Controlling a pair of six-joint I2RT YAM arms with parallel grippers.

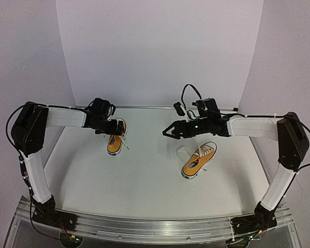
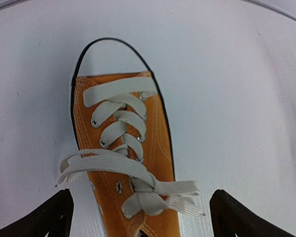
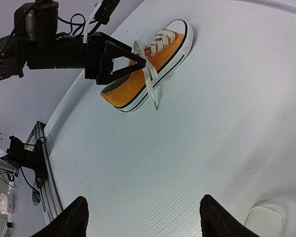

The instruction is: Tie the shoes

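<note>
At the table's (image 1: 144,175) far edge, left gripper (image 2: 140,207) spread astride a sneaker (image 2: 155,133), probably for its laces (image 2: 118,165); right gripper (image 3: 144,212) spread, empty.

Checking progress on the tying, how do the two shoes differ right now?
The left shoe sits under the open left gripper, toe pointing straight away; the right shoe stands alone, toe angled far-right. Both are orange with white laces, upright.
</note>
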